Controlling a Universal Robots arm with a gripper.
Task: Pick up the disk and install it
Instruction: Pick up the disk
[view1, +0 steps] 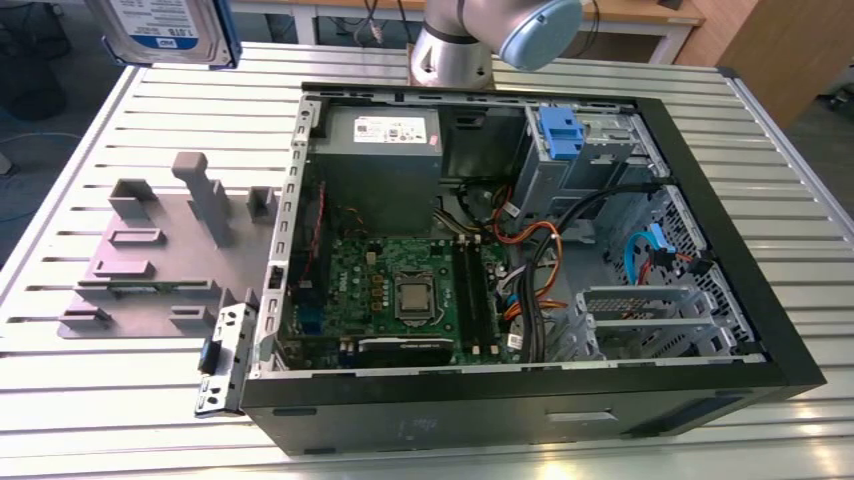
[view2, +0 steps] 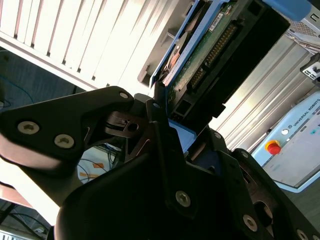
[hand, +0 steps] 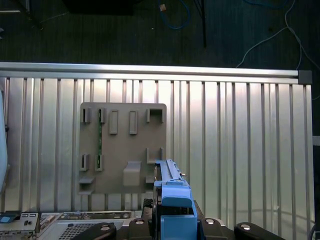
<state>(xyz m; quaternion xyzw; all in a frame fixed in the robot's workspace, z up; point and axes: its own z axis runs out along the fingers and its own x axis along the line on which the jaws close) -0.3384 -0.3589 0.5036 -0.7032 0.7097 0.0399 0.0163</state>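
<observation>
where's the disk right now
The disk sits at the exterior view's top left corner, clear of the open computer case. The second wrist view shows it clamped in the end effector.

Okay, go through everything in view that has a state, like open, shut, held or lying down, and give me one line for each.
disk: held in the air by the gripper, outside the case, not installed.
gripper: shut on the disk.
computer case: lying on its side on the table, side panel off, inside exposed.
grey fixture plate: lying flat on the table beside the case.
</observation>
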